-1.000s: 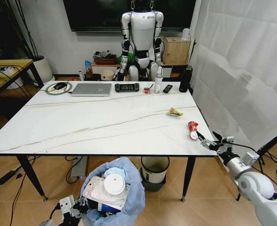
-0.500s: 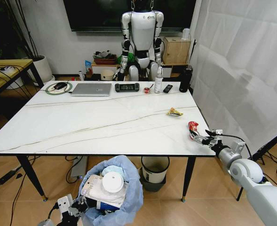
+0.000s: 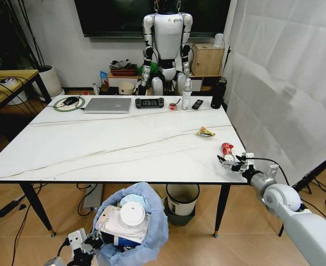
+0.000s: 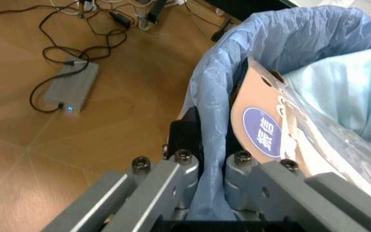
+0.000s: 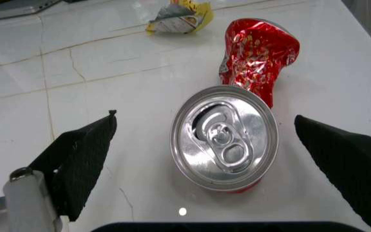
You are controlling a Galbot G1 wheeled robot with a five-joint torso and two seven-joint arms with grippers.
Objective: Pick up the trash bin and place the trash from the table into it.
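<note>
1. Head view: two pieces of trash lie on the table (image 3: 124, 138), a crushed red can (image 3: 227, 150) near the table's right front corner and one yellow wrapper (image 3: 205, 132) farther back from that corner. The right gripper (image 3: 230, 161) sits at the can's near end. One trash bin (image 3: 134, 228) hangs below the table's front edge, stuffed with litter, a round paper lid (image 3: 133, 213) on top; the left gripper (image 3: 84, 244) clamps its rim.
2. Left wrist view: the left gripper's (image 4: 206, 166) jaws are closed on the bin's blue bag and rim, beside a brown carton (image 4: 269, 140).
3. Right wrist view: the right gripper's (image 5: 224, 152) jaws stand wide, one each side of the can, not touching it. The can's long axis runs away from the gripper, silver lid end nearest, crushed end toward the wrapper.
</note>
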